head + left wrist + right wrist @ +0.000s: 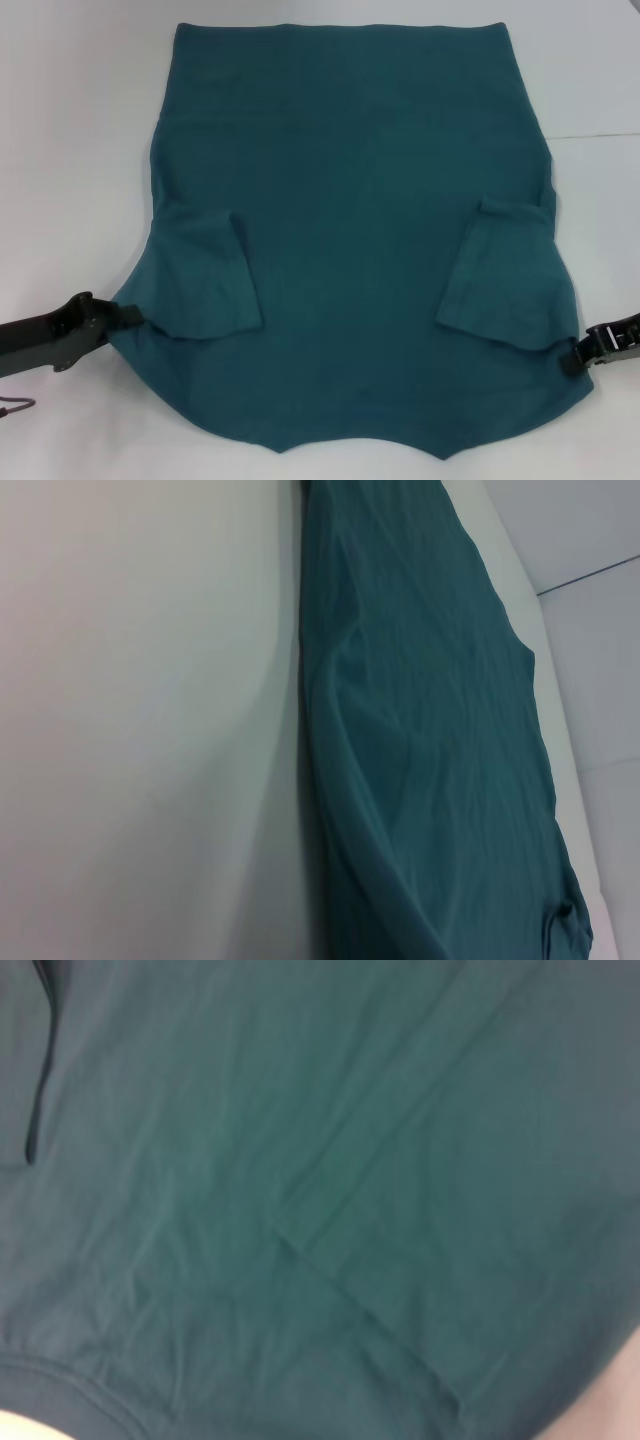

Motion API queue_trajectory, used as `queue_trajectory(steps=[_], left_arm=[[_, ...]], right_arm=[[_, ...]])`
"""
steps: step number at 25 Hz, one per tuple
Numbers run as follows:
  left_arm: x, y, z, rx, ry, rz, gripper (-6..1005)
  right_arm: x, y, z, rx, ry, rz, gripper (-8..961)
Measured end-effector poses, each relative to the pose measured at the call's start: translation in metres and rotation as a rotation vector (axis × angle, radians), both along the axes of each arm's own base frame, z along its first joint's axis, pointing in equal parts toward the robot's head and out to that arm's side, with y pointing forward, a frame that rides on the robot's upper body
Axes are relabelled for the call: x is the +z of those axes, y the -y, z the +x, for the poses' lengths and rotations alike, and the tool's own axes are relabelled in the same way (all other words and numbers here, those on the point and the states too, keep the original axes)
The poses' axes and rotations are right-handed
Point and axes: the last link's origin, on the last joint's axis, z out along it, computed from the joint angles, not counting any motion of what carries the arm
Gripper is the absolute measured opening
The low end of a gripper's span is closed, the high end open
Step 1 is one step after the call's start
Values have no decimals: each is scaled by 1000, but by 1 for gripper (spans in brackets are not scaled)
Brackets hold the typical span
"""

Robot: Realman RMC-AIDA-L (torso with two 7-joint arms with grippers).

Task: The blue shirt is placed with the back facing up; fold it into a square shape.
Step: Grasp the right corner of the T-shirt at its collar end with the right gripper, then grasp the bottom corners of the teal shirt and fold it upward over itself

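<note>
On the white bench point(70, 150), spread flat before the robot, lies the large dark teal-blue short-sleeved knit shirt point(350, 200); both sleeves are already turned inward onto the body, the left sleeve flap point(205, 280) and the right sleeve flap point(500, 270) lying on top of the cloth. At the shirt's near left edge sits the left gripper point(125, 318), touching the fabric where the sleeve fold meets the side; at the near right edge the right gripper point(572, 357) meets the cloth likewise; both seem to be pinching the edge, the left one's fingers shut and the right one's nearly shut.

The step in hand looks like taking the near end by both corners to carry it toward the far hem; to do it well, each grip should catch the body layer and the folded sleeve together; both arms should lift evenly and travel at one pace, so the crease runs straight across; the cloth is soft and will sag between the grips, so keep it lightly taut.

The shirt's long axis runs from the robot straight away across the bench; the straight hem point(340, 27) lies at the far end, the shoulder end nearest the robot.
</note>
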Motion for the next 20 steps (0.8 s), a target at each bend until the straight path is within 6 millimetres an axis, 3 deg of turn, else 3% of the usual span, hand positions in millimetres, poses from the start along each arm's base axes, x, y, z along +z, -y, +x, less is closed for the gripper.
queue_trajectory(steps=[11, 20], left_arm=[[10, 17, 7, -122, 8, -72, 6], [16, 49, 4, -170, -14, -235, 6]], right_arm=[[8, 1, -5, 15, -40, 8, 35], [18, 28, -5, -5, -83, -75, 49]])
